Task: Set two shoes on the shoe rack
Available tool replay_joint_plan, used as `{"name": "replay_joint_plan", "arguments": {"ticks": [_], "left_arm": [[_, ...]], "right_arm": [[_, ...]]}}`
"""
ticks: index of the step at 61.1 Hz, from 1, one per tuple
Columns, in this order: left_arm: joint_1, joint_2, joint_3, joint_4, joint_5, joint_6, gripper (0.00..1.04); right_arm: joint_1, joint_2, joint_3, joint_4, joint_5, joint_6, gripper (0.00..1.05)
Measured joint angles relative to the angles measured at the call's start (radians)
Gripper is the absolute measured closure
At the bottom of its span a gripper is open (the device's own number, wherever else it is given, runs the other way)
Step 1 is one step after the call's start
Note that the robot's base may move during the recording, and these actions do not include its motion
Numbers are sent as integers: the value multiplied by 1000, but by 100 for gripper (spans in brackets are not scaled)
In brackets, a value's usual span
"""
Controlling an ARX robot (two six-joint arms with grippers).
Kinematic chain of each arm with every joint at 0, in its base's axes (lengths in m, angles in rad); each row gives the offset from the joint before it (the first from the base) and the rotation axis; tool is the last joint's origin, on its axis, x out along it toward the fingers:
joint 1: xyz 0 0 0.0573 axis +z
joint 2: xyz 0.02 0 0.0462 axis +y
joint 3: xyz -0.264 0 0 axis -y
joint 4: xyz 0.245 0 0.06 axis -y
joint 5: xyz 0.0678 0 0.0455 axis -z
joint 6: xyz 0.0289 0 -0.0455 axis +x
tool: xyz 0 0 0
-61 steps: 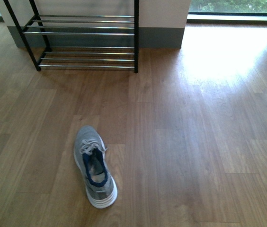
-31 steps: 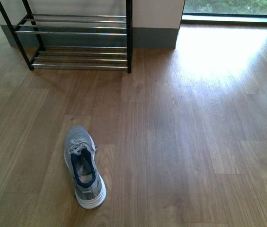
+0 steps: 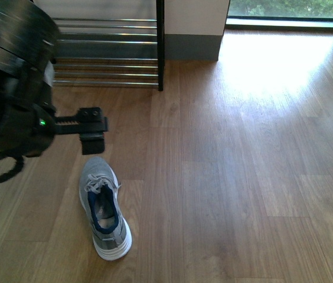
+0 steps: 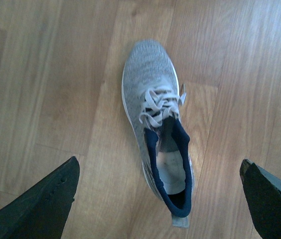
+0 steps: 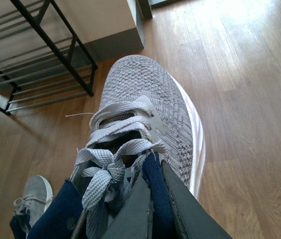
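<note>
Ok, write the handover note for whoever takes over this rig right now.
Left gripper: open, hovering above the grey sneaker lying on the floor, not touching it.
Right gripper: shut on the second grey sneaker at its navy collar, holding it up.
Shoe rack: ahead; no shoe on the shelves that show.
Done: one shoe picked up.
Left: grasp the floor shoe, set both on the rack.

The left arm (image 3: 13, 88) has swung into the front view from the left, a dark bulk now hiding the left end of the shoe rack (image 3: 107, 56). Its wide-spread jaws hang over the floor just beyond the grey sneaker's (image 3: 104, 215) toe.
</note>
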Motion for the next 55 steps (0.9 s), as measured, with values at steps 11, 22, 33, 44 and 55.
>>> {"name": "replay_joint_plan", "arguments": {"ticks": [11, 22, 33, 44, 55], "left_arm": [[-21, 228, 125, -72, 0, -87, 9], [-43, 414, 254, -129, 1, -167, 9], [-42, 511, 319, -164, -19, -186, 9], [-36, 560, 367, -167, -24, -190, 9], [-31, 608, 409, -187, -27, -203, 9]], "right_arm": [[0, 0, 0, 0, 1, 0, 103], [0, 0, 0, 0, 6, 0, 103], [0, 0, 0, 0, 1, 0, 103], [1, 0, 0, 0, 1, 0, 103], [0, 0, 0, 0, 2, 0, 103]]}}
